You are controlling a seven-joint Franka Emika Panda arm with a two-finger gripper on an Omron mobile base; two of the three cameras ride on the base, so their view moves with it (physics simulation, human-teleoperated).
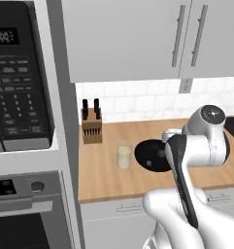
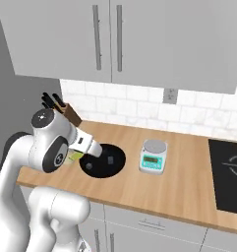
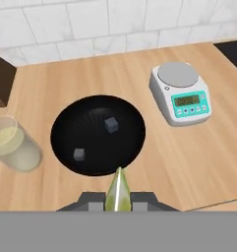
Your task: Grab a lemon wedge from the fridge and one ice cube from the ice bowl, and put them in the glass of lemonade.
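My gripper [image 3: 118, 201] is shut on the lemon wedge [image 3: 118, 189], a thin yellow-green sliver that stands up between the fingertips. It hangs over the near rim of the ice bowl [image 3: 98, 106], a wide black bowl with two small ice cubes [image 3: 110, 124] inside. The glass of lemonade [image 3: 12, 145] stands on the counter just left of the bowl. In the left base view the glass [image 1: 124, 155] sits between the knife block and the bowl [image 1: 150, 155]. In the right base view the gripper [image 2: 96, 151] reaches over the bowl [image 2: 112, 165]. The fridge is out of view.
A white scale with a teal display [image 3: 181, 93] sits right of the bowl. A wooden knife block [image 1: 91, 127] stands by the backsplash on the left. The black microwave and oven stack [image 1: 19, 121] bounds the counter's left end, and a dark cooktop [image 2: 230, 172] lies at the right.
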